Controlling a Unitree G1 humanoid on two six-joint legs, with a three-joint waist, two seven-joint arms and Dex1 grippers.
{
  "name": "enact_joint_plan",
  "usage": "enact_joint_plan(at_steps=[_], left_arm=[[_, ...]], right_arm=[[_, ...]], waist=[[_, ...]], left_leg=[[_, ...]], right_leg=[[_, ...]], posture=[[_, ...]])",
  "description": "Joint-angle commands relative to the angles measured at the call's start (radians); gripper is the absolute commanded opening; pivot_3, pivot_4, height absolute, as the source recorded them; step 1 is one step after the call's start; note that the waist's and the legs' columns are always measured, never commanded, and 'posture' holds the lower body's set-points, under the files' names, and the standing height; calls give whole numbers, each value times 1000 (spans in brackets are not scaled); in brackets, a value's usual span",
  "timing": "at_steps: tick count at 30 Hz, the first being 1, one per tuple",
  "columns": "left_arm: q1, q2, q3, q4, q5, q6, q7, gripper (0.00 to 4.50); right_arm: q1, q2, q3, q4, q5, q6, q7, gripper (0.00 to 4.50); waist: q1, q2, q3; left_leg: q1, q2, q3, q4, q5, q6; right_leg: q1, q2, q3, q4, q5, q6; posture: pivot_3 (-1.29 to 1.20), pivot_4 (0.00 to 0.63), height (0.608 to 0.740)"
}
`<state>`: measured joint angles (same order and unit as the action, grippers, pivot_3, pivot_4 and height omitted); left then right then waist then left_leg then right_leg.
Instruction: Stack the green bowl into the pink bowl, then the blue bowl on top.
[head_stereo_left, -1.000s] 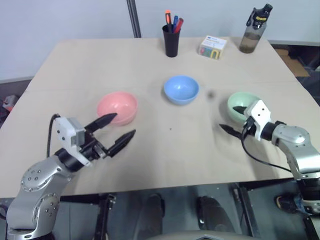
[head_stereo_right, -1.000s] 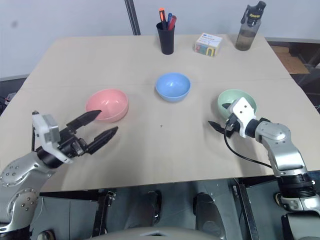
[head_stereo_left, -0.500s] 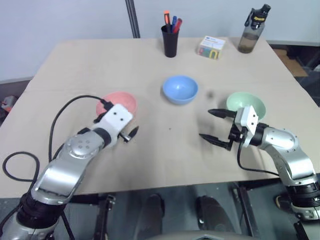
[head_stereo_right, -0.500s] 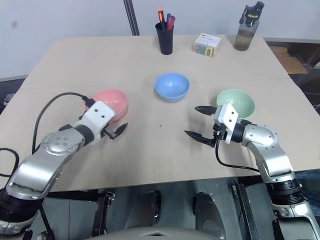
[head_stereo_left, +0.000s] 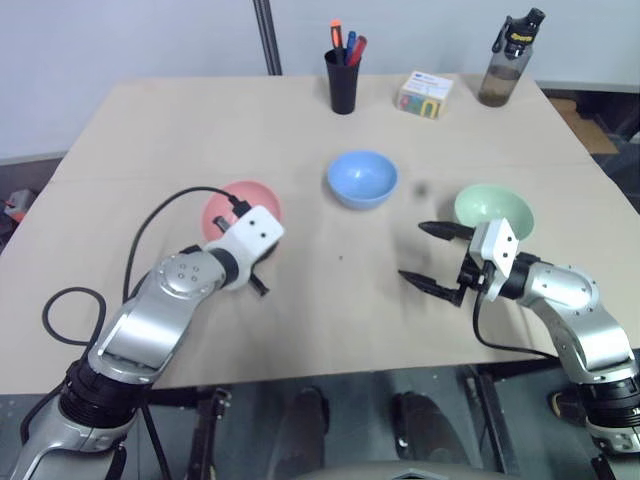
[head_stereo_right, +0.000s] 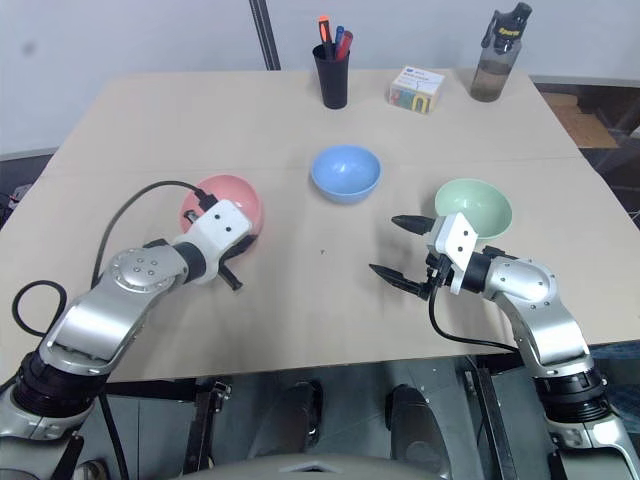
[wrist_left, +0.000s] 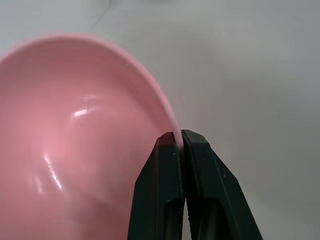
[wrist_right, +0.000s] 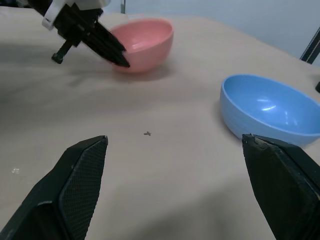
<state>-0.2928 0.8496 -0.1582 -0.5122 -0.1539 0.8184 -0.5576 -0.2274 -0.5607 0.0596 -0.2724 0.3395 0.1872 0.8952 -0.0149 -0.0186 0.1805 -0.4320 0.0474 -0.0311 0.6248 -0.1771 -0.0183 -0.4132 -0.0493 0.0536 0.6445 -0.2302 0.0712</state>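
**Little readable text**

Little in the views can be read. The small box (head_stereo_left: 426, 94), far beyond the right gripper (head_stereo_left: 432, 258) at the table's back edge, carries coloured printing too small to make out, and the bottle (head_stereo_left: 504, 62) beside it shows the word "Sports" in yellow letters.

The left gripper (wrist_left: 180, 142) is clamped on the pink bowl (wrist_left: 75, 150), and its fingers cover the stretch of rim caught between them; in the left wrist view that bowl runs off the picture's edge, so its far side cannot be seen. From the head camera, the left wrist housing hides the near wall of the pink bowl and the fingertips themselves. Behind the right gripper (head_stereo_left: 432, 257), the green bowl (head_stereo_left: 493, 207) has its near rim hidden by the white wrist block. The blue bowl (wrist_right: 272, 110) is cut off at the right wrist picture's edge beside one finger.
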Motion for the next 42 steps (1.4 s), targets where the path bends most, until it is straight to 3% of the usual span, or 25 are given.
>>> enact_joint_plan(at_steps=[1, 4, 10, 11, 13, 18, 19, 23, 25, 28, 33, 34, 35, 36, 39, 40, 42], left_arm=[[43, 53, 26, -78, -40, -132, -134, 86], [26, 54, -7, -45, -44, -292, -238, 86], [-94, -42, -116, 100, -51, -421, -395, 86], [-108, -53, -130, 122, -57, -434, -426, 568], [-127, -65, -140, 153, -64, -444, -464, 971], [-143, -112, -93, 181, -55, -496, -440, 3115], [-135, -114, -71, 172, -60, -490, -426, 3322], [-65, -113, 51, 120, -148, -401, -388, 3322], [18, -208, 198, 96, -291, -430, -338, 3322], [127, -227, 305, 54, -301, -470, -299, 3322], [283, -197, 460, 6, -570, -389, -428, 3322], [303, -194, 482, 2, -593, -393, -438, 3836], [325, -187, 498, 2, -595, -400, -444, 3958], [342, -181, 509, 4, -594, -409, -449, 4447], [365, -183, 535, 6, -588, -416, -418, 4500], [367, -184, 539, 7, -586, -413, -403, 4500], [369, -181, 542, 7, -593, -404, -391, 4500]], right_arm=[[18, -18, -36, -46, 5, -8, -12, 4500], [30, -22, -44, -55, 1, -6, -28, 4500], [76, -35, -76, -83, -7, -8, -59, 4500], [88, -39, -85, -89, -10, -12, -65, 4500], [99, -43, -94, -97, -18, -15, -80, 4500], [117, -46, -111, -112, -51, -5, -131, 4500], [120, -48, -115, -111, -69, -6, -148, 4500], [88, -60, -108, -44, -141, 40, -216, 4500], [20, -64, -100, 49, -176, 86, -251, 4500], [-51, -76, -71, 164, -229, 117, -265, 4500], [-154, -61, -29, 322, -274, 132, -268, 4500], [-173, -57, -24, 345, -280, 127, -267, 4246], [-189, -55, -20, 362, -285, 125, -265, 3982], [-202, -52, -18, 376, -288, 125, -264, 3706], [-225, -46, -18, 396, -277, 141, -246, 2316], [-228, -46, -18, 398, -273, 143, -239, 1640], [-232, -45, -20, 396, -270, 152, -231, 1061]], waist=[[-1, 0, 0], [0, 0, 0], [4, 0, 0], [4, 0, 0], [2, 0, 0], [0, 0, 0], [0, 0, 0], [-3, 0, 0], [-8, 1, 0], [-14, 0, 0], [-17, 0, 0], [-17, 0, 0], [-16, 0, 0], [-16, 0, 0], [-19, 0, 0], [-18, 0, 0], [-19, 0, 0]], left_leg=[[0, 0, 0, 0, 0, 0], [0, 0, 0, 0, 0, 0], [0, 0, 0, 4, 0, 0], [0, 0, 1, 5, 0, 0], [-1, 0, 0, 5, 0, 0], [0, 0, 0, 4, 0, 0], [0, 0, 0, 4, 0, 0], [0, 0, 0, 5, 0, 0], [0, 0, 1, 5, 0, 0], [0, 0, 1, 6, 0, 0], [1, 0, 0, 5, 0, 0], [0, 0, 1, 5, 0, 0], [0, 0, 1, 6, 0, 0], [0, 0, 1, 6, 0, 0], [1, 0, 1, 6, 0, 0], [1, 0, 1, 6, 0, 0], [0, 0, 1, 6, 0, 0]], right_leg=[[0, 0, 0, 0, 0, 0], [0, 0, 0, 0, 2, -3], [2, 0, 1, 0, 0, 0], [2, 0, 1, 0, 0, 0], [2, 0, 1, 0, 0, 0], [1, 1, 1, 2, 0, 1], [1, 1, 1, 2, 0, 1], [1, 1, 2, 2, 0, 1], [2, 1, 2, 2, 0, 1], [1, 0, 2, 3, 0, 0], [1, 1, 2, 4, 2, -3], [1, 1, 2, 4, 2, -3], [1, 0, 2, 4, 2, -3], [1, 0, 2, 4, 2, -3], [1, 0, 2, 4, 2, -3], [1, 0, 2, 4, 0, -1], [1, 0, 2, 4, 0, 0]], posture=[[0, 150, 740], [0, 150, 740], [0, 150, 740], [0, 150, 740], [0, 150, 740], [0, 150, 740], [0, 150, 740], [0, 150, 740], [0, 150, 740], [0, 150, 740], [0, 150, 740], [0, 150, 740], [0, 150, 740], [0, 150, 740], [0, 150, 740], [0, 150, 740], [0, 150, 740]])
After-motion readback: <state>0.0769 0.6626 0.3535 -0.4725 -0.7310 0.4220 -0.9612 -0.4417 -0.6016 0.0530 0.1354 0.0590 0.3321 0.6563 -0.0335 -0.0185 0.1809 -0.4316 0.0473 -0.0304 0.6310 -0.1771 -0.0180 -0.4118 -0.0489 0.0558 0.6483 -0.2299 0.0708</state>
